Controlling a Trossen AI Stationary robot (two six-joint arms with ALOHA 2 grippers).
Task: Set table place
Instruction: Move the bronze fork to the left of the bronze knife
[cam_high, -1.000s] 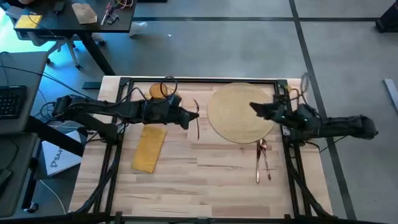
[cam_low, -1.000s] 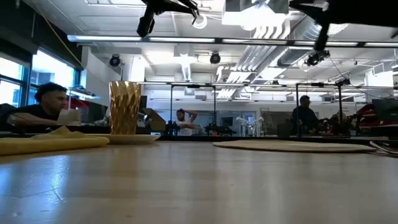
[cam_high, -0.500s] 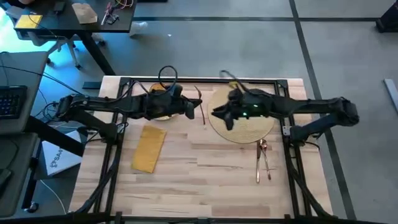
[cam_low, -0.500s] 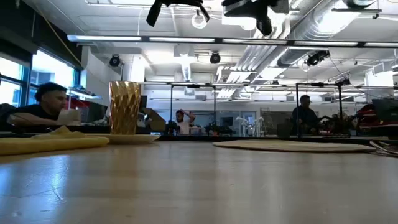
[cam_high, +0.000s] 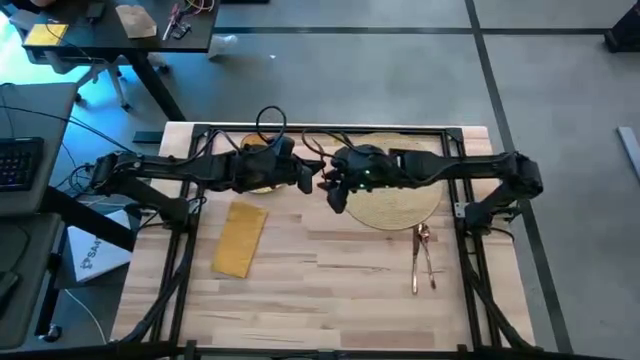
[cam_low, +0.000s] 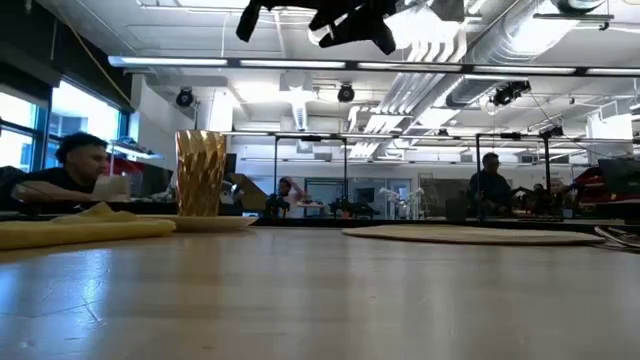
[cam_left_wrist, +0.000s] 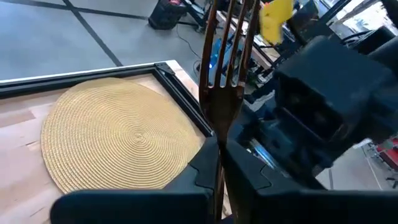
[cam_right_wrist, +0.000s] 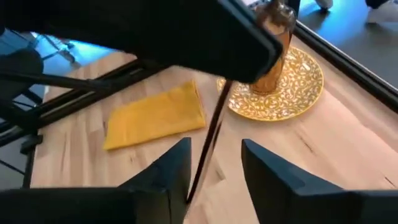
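Left gripper stayed clamped on copper fork above table, right gripper had swung across placemat, fingers spread around the fork's handle, plate beyond.

Two matte-black jointed arms, looped black cables, green indicator light on the right arm

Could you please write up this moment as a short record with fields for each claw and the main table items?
left claw: shut on fork, held up above the table
right claw: open, fingers either side of the fork's handle
placemat: flat, bare, partly under the right arm
plate: on the table, glass standing on it
napkin: folded, beside the plate
other cutlery: near the placemat
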